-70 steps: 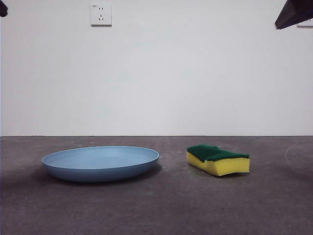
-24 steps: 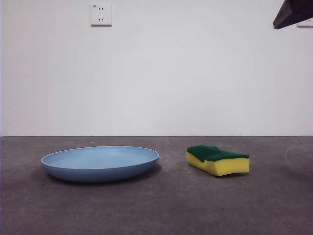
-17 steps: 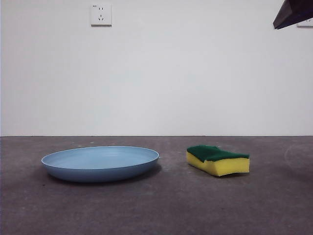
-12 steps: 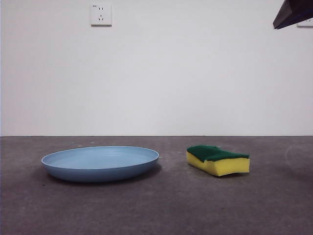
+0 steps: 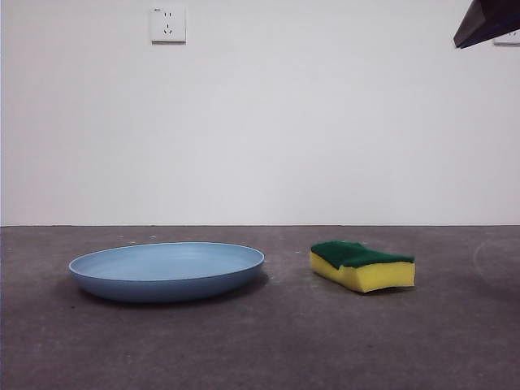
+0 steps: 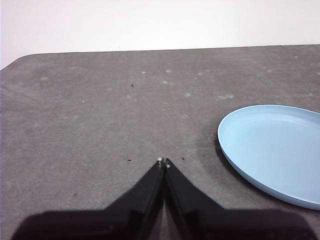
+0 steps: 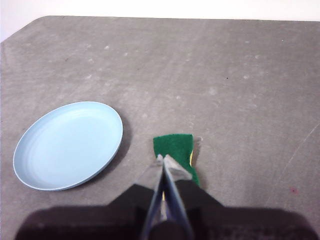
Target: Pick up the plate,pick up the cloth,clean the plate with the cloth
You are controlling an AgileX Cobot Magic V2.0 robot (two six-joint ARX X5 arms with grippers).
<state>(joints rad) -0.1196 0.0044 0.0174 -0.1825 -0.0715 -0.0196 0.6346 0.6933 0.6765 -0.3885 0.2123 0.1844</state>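
Hidden: my left pincer (image 6: 163, 161) does not appear in the front view at all; my right arm shows there only as a black tip (image 5: 486, 21) at the 1 o'clock corner, cut by the frame.
Cut off: in my left wrist view the plate (image 6: 272, 150) runs out past the frame edge, so I see only part of it.
Hard to make out: in my right wrist view my own right pincer (image 7: 164, 161) covers the near end of the sponge (image 7: 176, 151); its yellow side barely shows there.
Left pincer: shut, tips pressed together, holding nothing, above bare table (image 6: 90, 115), with the plate apart from it toward 3 o'clock.
Plate: flat on the table at 8 o'clock in the front view (image 5: 166, 270), hollow up, nothing in it.
Sponge: at 4 o'clock in the front view (image 5: 362, 265), green face up, near the plate but apart from it with a strip of bare table between.
Right pincer: shut, tips together, holding nothing, high above the sponge.
Edges: the table's far edge meets a white wall (image 5: 325, 130); a socket (image 5: 168, 23) sits at 11 o'clock.
Open room: bare table in front of both things and past the sponge toward 3 o'clock.
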